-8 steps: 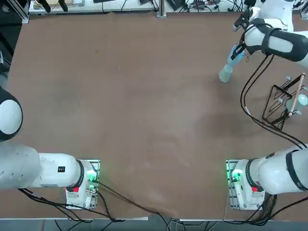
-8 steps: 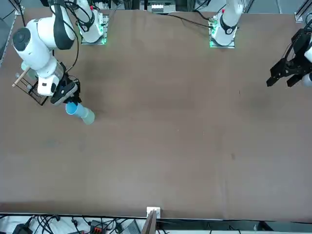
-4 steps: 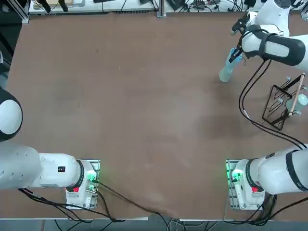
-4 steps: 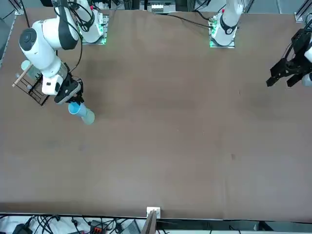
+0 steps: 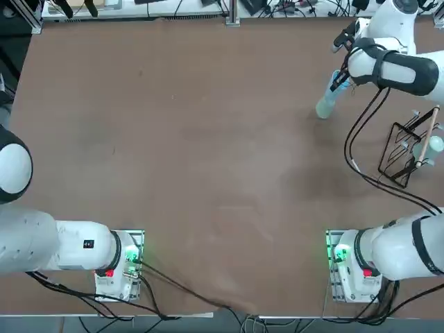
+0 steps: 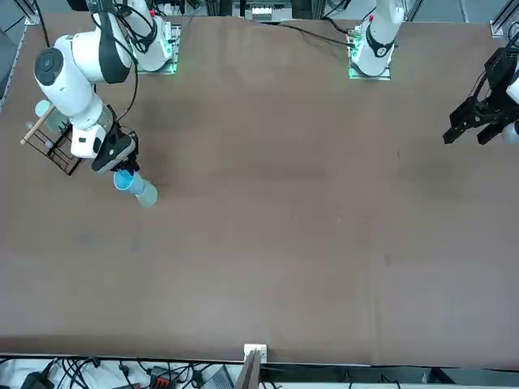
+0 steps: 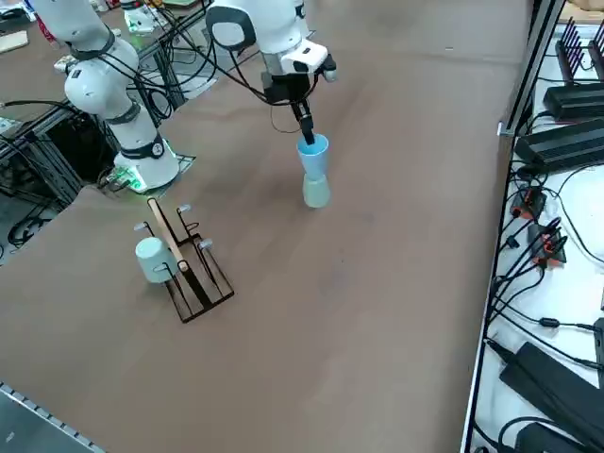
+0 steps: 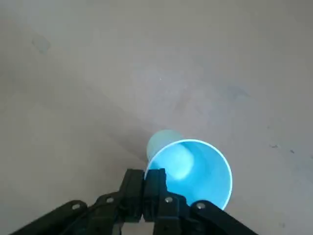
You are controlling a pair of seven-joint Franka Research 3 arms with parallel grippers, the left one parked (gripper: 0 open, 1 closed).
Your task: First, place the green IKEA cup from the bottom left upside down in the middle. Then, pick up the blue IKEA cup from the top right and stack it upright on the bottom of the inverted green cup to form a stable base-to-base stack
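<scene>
Operator: At the table's (image 5: 208,173) far right, does the blue cup (image 7: 313,152) sit on the inverted green cup (image 7: 316,192)?

Technician: Yes. Hand (image 7: 306,133) pinches its rim. Release squarely; avoid side load.

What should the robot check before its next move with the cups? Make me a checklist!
1. Blue cup open end up: ok.
2. Blue cup sitting on the green cup's bottom: ok.
3. Green cup upside down, wide end on the table: ok.
4. Stack standing straight: ok.
5. Stack in the middle of the table: not ok, it stands near the far right corner.
6. Claw let go of the blue cup: not yet, it pinches the rim.
</scene>
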